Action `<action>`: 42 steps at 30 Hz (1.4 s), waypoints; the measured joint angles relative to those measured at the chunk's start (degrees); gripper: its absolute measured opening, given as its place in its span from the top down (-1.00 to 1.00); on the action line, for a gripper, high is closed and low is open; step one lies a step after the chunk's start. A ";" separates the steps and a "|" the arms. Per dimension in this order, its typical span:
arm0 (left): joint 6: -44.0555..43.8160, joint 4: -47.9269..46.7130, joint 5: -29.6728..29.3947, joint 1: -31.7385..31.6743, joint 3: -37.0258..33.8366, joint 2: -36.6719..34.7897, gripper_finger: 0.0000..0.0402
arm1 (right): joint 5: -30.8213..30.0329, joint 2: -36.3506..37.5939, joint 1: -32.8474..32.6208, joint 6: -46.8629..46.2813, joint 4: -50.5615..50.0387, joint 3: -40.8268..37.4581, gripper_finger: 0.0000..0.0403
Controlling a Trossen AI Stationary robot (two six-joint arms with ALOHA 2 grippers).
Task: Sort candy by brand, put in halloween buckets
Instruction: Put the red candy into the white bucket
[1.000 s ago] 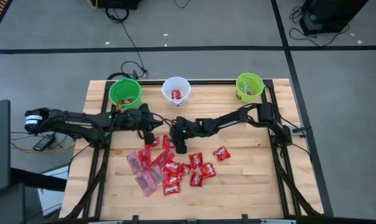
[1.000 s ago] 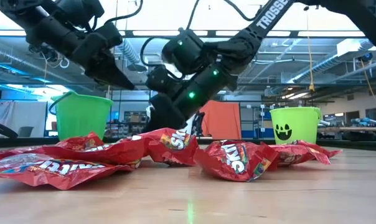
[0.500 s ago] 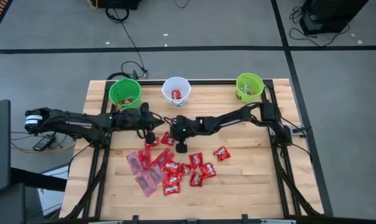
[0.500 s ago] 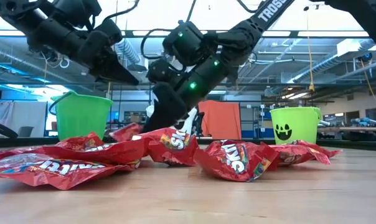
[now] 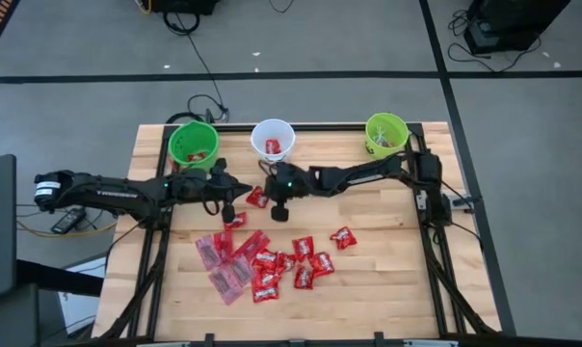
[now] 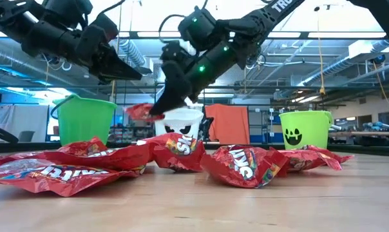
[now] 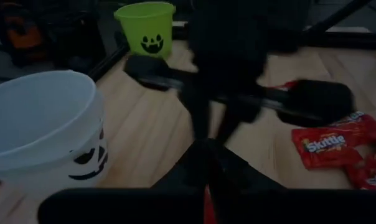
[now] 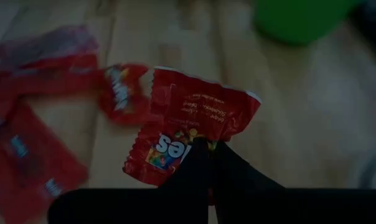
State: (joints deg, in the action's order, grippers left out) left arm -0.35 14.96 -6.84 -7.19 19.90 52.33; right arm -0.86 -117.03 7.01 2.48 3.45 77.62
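Right gripper (image 8: 208, 163) pinches a glossy, crinkled red packet (image 8: 194, 127).

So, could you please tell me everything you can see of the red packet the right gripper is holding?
The red packet is a small, shiny, crinkled foil pouch with colourful Skittles print on its face and fine text near one crimped end. The right gripper is shut on one edge, holding it clear of the table, in front of the white bucket. It hangs roughly flat and nothing else touches it. In the low view it shows as a red flap at the fingertips.
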 joint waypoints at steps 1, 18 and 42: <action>0.03 -0.85 -0.02 0.01 0.00 -0.74 0.90 | -0.62 0.61 0.48 0.00 0.06 -0.02 0.96; 0.34 -8.00 -5.28 0.01 0.04 -1.24 0.71 | -13.64 6.73 13.26 -4.23 3.03 -0.02 0.85; -4.36 -27.40 13.81 2.95 0.07 2.45 -0.12 | -6.83 6.71 5.20 -1.88 0.43 -0.02 -0.16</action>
State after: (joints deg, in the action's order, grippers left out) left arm -4.71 -12.44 6.97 -4.24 19.97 54.77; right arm -7.70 -110.32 12.21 0.60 3.88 77.60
